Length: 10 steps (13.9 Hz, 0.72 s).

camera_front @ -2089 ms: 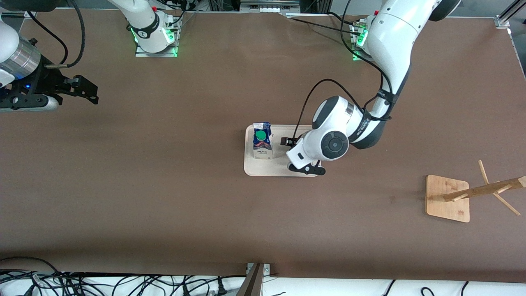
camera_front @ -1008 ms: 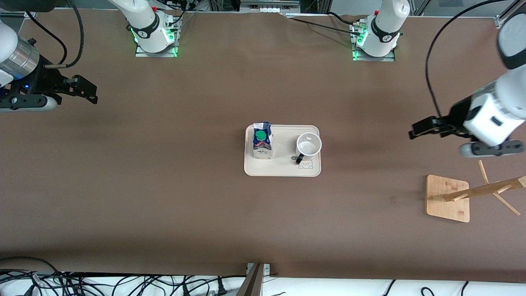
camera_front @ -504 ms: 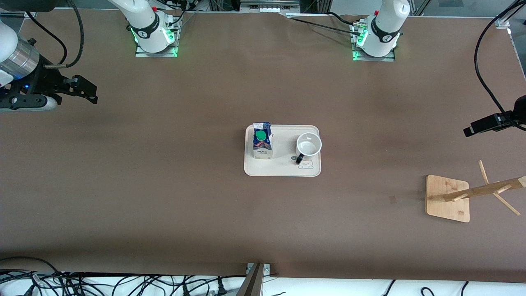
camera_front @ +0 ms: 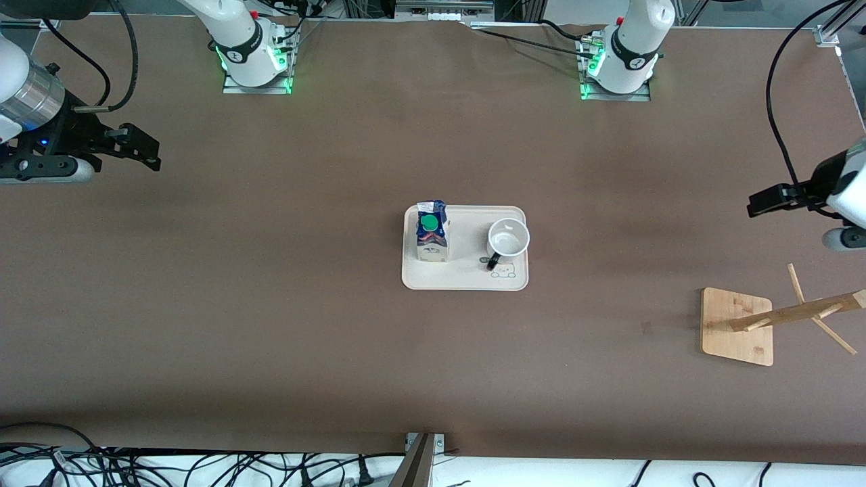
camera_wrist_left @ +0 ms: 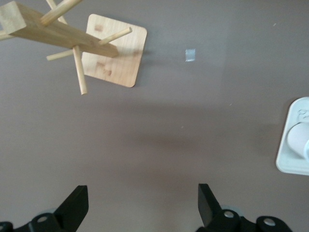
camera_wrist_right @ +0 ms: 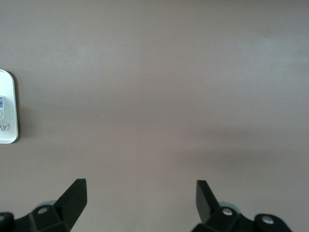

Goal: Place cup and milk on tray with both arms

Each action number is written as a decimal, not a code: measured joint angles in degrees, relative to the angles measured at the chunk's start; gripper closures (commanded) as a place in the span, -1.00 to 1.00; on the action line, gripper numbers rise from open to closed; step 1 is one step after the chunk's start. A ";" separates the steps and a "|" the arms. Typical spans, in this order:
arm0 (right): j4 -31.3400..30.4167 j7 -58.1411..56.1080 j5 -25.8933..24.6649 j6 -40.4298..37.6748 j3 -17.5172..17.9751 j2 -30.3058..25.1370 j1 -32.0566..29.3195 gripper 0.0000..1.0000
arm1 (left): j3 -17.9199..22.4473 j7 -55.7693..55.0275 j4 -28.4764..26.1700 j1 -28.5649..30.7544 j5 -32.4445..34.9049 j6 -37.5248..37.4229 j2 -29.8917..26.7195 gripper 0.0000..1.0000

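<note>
The cream tray (camera_front: 465, 277) lies at the table's middle. The milk carton (camera_front: 431, 233) with its green cap stands upright on the tray's end toward the right arm. The white cup (camera_front: 508, 239) with a black handle stands upright on the tray's other end. My left gripper (camera_front: 756, 203) is open and empty, in the air over bare table at the left arm's end. Its wrist view shows the open gripper (camera_wrist_left: 143, 203), the tray's rim (camera_wrist_left: 288, 166) and the cup (camera_wrist_left: 300, 140). My right gripper (camera_front: 150, 153) is open and empty over the right arm's end, and that arm waits. Its wrist view shows the open gripper (camera_wrist_right: 141, 198) and the tray's edge (camera_wrist_right: 7, 111).
A bamboo-board rack (camera_front: 737, 327) with wooden pegs stands near the left arm's end, nearer to the front camera than the tray. It also shows in the left wrist view (camera_wrist_left: 113, 55). Cables lie along the table's front edge (camera_front: 203, 467).
The left arm let go of the cup on the tray and swung away toward its own end of the table. The right arm has not moved.
</note>
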 measured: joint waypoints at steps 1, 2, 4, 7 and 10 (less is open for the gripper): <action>0.00 0.00 0.00 0.00 0.00 0.00 0.00 -1.00 | -0.01 0.00 1.44 -0.18 0.26 -1.11 -0.09 -1.00; 0.00 0.00 0.00 0.00 0.00 0.00 0.00 -1.00 | 0.08 0.03 3.08 -0.11 -0.19 -1.89 -0.28 -1.00; 0.00 0.00 0.00 0.00 0.00 0.00 0.00 -1.00 | 0.21 0.61 5.01 0.17 -1.95 -2.89 -0.98 -1.00; 0.00 0.00 0.00 0.00 0.00 0.00 0.00 -1.00 | -0.09 0.69 5.48 0.08 -3.51 -3.00 -1.06 -1.00; 0.00 0.00 0.00 0.00 0.00 0.00 0.00 -1.00 | 0.35 0.81 5.48 0.32 -6.08 -3.00 -0.96 -1.00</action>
